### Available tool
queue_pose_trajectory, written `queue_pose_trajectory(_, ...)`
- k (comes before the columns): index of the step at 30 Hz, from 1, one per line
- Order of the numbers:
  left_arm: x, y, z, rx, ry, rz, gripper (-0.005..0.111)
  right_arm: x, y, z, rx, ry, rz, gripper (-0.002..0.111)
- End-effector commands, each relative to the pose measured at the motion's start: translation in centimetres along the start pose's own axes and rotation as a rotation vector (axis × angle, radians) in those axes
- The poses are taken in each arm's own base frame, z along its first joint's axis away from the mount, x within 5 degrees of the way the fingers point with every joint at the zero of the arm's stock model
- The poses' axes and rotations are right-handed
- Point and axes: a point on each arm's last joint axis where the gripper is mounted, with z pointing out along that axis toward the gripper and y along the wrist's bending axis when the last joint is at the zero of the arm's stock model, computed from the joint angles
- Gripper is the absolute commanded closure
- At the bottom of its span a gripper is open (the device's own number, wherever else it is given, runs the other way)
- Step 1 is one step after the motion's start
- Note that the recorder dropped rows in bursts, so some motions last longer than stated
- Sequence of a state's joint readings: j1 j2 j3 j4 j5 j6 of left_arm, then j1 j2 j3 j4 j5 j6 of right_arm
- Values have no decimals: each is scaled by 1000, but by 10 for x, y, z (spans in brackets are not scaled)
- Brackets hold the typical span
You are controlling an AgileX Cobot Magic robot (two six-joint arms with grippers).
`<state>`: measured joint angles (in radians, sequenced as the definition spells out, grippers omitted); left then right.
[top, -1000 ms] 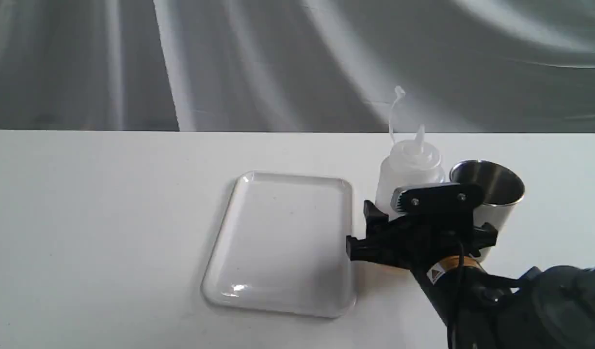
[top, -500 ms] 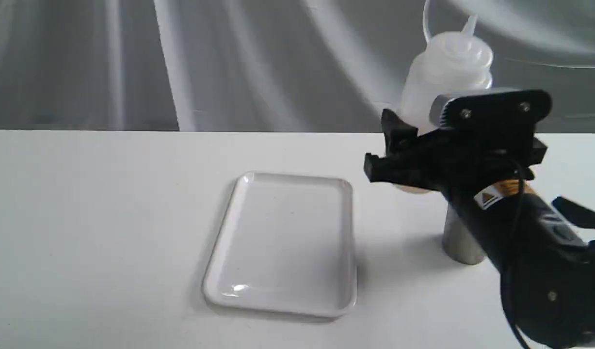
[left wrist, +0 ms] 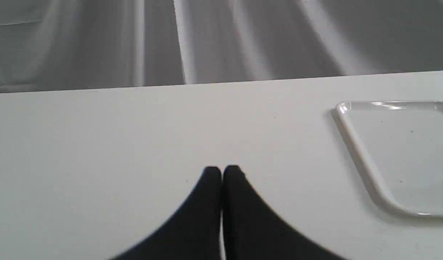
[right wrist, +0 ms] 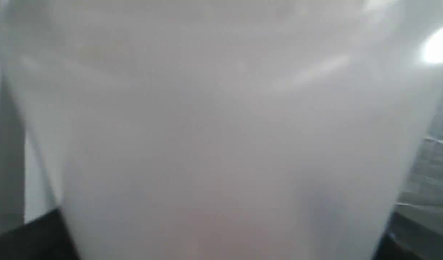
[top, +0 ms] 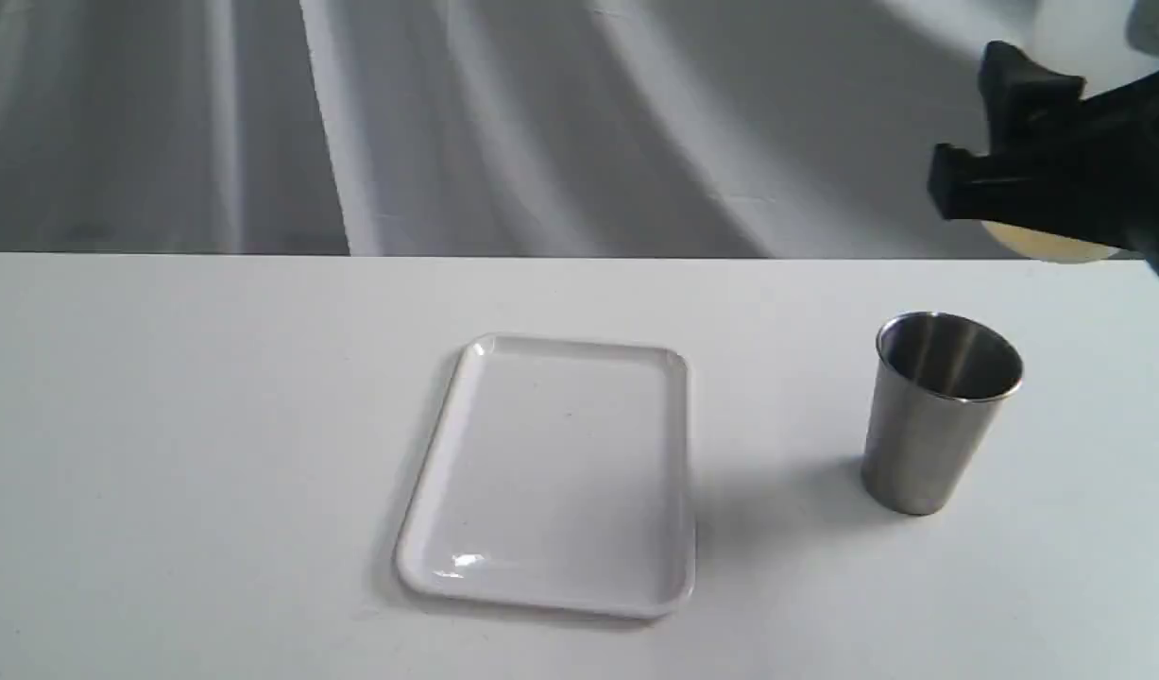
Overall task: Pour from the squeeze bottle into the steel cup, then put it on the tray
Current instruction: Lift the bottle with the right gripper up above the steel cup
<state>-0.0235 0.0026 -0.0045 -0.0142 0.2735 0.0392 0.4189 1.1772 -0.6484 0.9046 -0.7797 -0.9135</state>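
Observation:
High at the exterior view's top right, my right gripper (top: 1082, 106) is shut on the squeeze bottle (top: 1051, 244). The bottle hangs well above the table, up and to the right of the steel cup (top: 945, 416). Only its amber-tinted base and a bit of white body show; the nozzle is cut off by the frame. Its translucent wall (right wrist: 221, 126) fills the right wrist view. The cup stands upright on the table, right of the white tray (top: 428, 529), which has nothing on it. My left gripper (left wrist: 221, 169) is shut and empty low over the table, with the tray's rim (left wrist: 355, 144) off to one side.
The white table (top: 211, 425) ends at a straight far edge against a grey draped cloth backdrop (top: 447, 123). Only the tray and the cup stand on it.
My right gripper has lifted the squeeze bottle off the table beside the cup and carried it up and to the right, mostly out of frame. Cup, tray and left gripper have not moved.

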Motion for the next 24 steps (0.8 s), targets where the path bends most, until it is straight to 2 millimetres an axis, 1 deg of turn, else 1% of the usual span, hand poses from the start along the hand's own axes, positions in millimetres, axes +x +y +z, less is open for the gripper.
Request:
queue_pose_trajectory(1, 1, 0, 0, -1, -6, -6, 107, -14, -12, -9, 48, -31, -40, 108)
queue_pose_trajectory(4, 1, 0, 0, -1, -6, -6, 107, -22, -18, -15, 58, -58, -53, 108)
queue_pose_trajectory(8, 1, 0, 0, -1, -6, -6, 107, -25, -26, -21, 93, -34, 25, 108)
queue_pose_trajectory(10, 1, 0, 0, -1, -6, -6, 107, -24, -27, -21, 97, -28, 36, 108)
queue_pose_trajectory(14, 1, 0, 0, -2, -6, -4, 107, -27, -22, -21, 39, -52, -18, 108)
queue_pose_trajectory(18, 1, 0, 0, -2, -6, -4, 107, -33, -17, -21, -10, -119, -112, 108)
queue_pose_trajectory(21, 1, 0, 0, -2, -6, -4, 107, -33, -16, -21, -21, -118, -118, 108)
queue_pose_trajectory(24, 1, 0, 0, -1, -6, -6, 107, -30, -11, -21, -69, -88, -109, 108)
